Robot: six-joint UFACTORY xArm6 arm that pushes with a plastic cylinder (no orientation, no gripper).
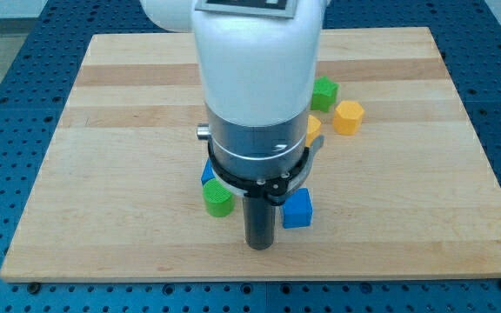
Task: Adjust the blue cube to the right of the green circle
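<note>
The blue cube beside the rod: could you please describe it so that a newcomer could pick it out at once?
Start from the wooden board and go to its bottom middle, where the white arm's dark rod ends at my tip. The blue cube sits just to the view's right of that rod. The green cylinder lies on the rod's other side, and the second blue block is mostly hidden.

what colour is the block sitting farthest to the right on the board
Yellow, clearest in the camera view, beside a green block.
</note>
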